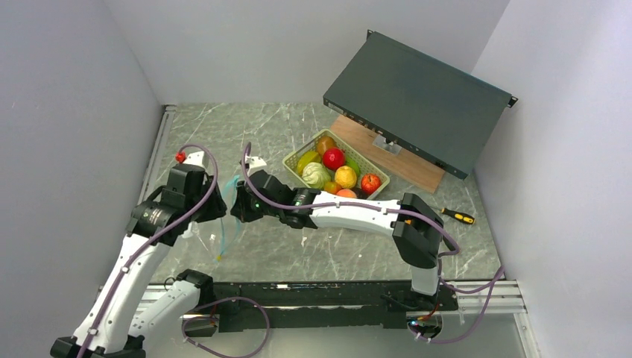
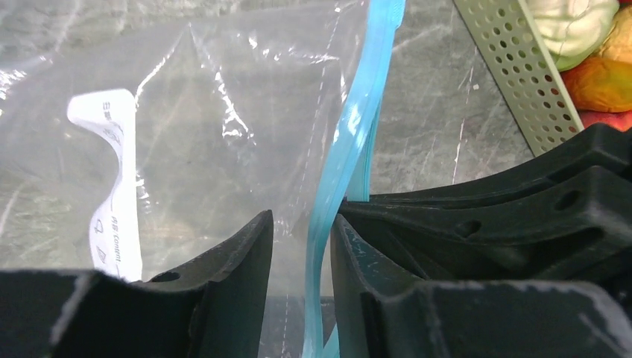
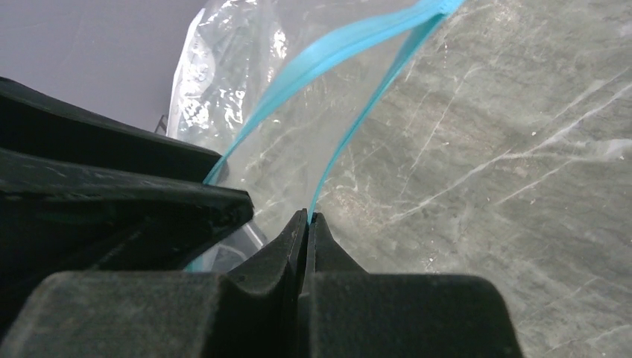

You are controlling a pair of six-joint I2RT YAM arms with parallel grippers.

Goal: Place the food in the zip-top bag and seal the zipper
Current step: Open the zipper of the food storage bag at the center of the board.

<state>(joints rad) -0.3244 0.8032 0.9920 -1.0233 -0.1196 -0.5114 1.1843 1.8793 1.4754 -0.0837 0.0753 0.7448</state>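
Grey-green marbled table [image 1: 298, 250], boxed in by plain white walls [image 1: 74, 112]. Pale green perforated basket [image 1: 289, 159] taken as reference for all positions.

Writing: white label [image 2: 112, 149] inside zip-top bag [image 2: 223, 112], printed with small dark characters and triangle symbols. One word resembling "Content"; remainder too small to read.

Left gripper [image 2: 302, 220], left of basket: jaws partly open, teal-blue zipper [image 2: 350, 142] running through the gap close to one finger [image 2: 350, 253]. Not clamped; contact not determinable.

Right gripper [image 3: 308, 218], just left of basket, nearer to it than left gripper: jaws pressed fully together, pinching one strand of zipper at the fingertips. Bag mouth parted, with the second strand leading away behind the neighbouring black fingers.

Zip-top bag: clear, floppy, held above table left of basket.

Food [image 1: 334, 158]: red, yellow, green and orange pieces, heaped in basket.
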